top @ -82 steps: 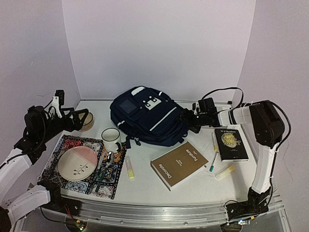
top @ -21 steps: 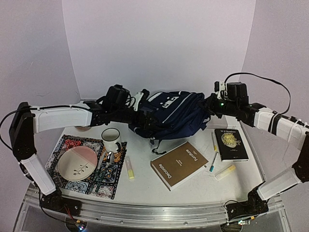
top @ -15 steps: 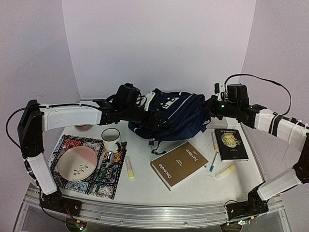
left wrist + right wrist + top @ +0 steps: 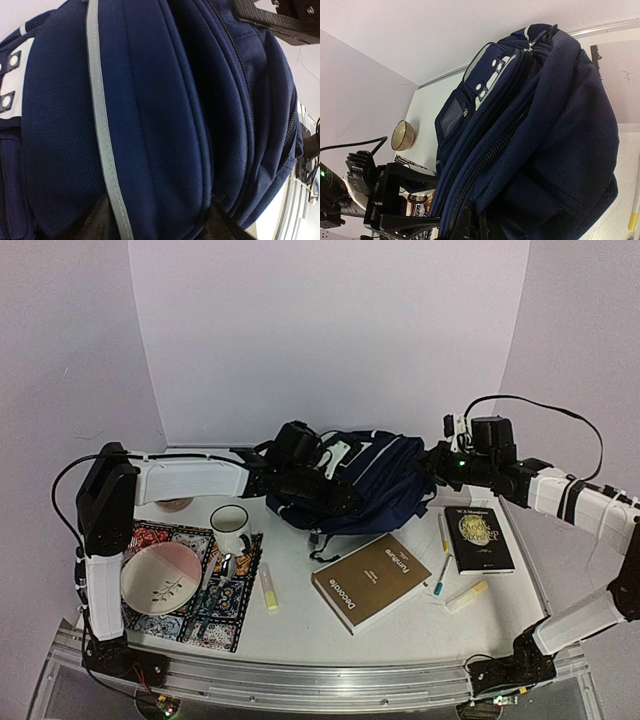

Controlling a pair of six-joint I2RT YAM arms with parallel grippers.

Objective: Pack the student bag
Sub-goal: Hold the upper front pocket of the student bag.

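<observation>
Top external view, 1 student bag (image 4: 385, 475) at frame centre, right gripper (image 4: 432, 465) clamped on its right edge, left gripper (image 4: 338, 497) with jaws wide around a front fold, grip uncertain, 1 brown book (image 4: 371, 582), 1 black book (image 4: 478, 537) lower right.

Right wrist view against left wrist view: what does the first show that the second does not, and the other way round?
Only the right wrist view shows the small bowl, the left gripper at the lower edge of the backpack, and the grey-blue panel. Only the left wrist view shows the weave of the fabric close up beside a long white stripe, and a black part with screws in its top right corner. Both share the navy fabric of the backpack, its zipper lines and its white patches.
</observation>
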